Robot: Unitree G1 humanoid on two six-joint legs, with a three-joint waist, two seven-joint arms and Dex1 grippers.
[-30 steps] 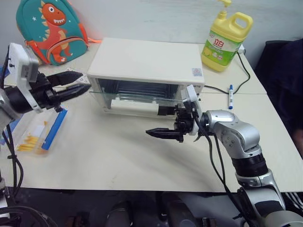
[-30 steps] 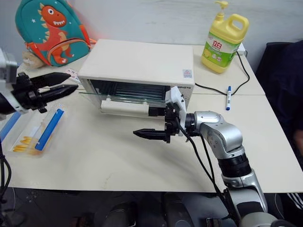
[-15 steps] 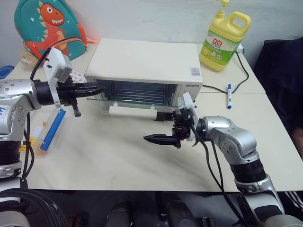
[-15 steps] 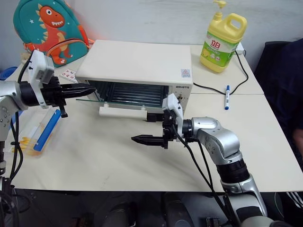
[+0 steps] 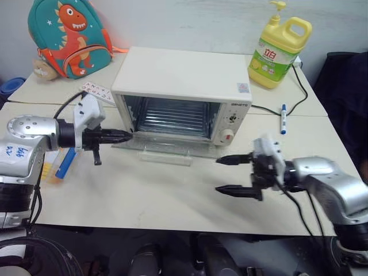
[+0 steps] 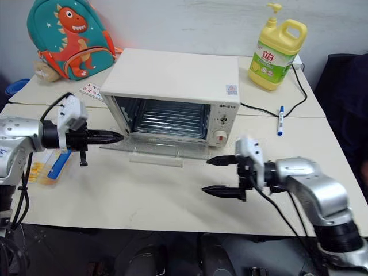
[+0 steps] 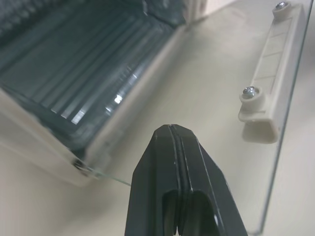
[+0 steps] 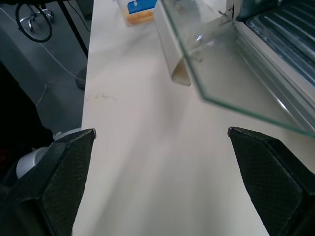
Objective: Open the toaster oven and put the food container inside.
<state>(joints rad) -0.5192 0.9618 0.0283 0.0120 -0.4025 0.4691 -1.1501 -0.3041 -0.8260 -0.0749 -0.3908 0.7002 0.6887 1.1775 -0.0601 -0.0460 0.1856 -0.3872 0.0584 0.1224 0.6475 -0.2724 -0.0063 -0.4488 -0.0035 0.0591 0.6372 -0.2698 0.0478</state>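
The cream-white toaster oven [image 5: 184,72] stands at the table's middle with its glass door [image 5: 172,148] dropped nearly flat and the wire rack [image 6: 167,118] showing. The white bar handle [image 7: 270,93] lies at the door's front edge. My left gripper [image 5: 127,136] is shut with nothing in it, its tip at the door's left corner, just above the glass in the left wrist view. My right gripper [image 5: 221,175] hangs open above the table in front of the oven's knob panel, clear of the door. The food container [image 6: 49,167] lies at the far left, partly hidden behind my left arm.
A dinosaur backpack [image 5: 69,34] leans at the back left, with cards [image 5: 98,89] beside it. A yellow detergent bottle [image 5: 279,52], a black cable and a blue marker [image 5: 283,118] sit at the back right. The table's front edge runs just below my right gripper.
The door has gone from partly open to nearly flat. My left gripper shut and sank to the door's left corner. My right gripper drew away to the right, still open.
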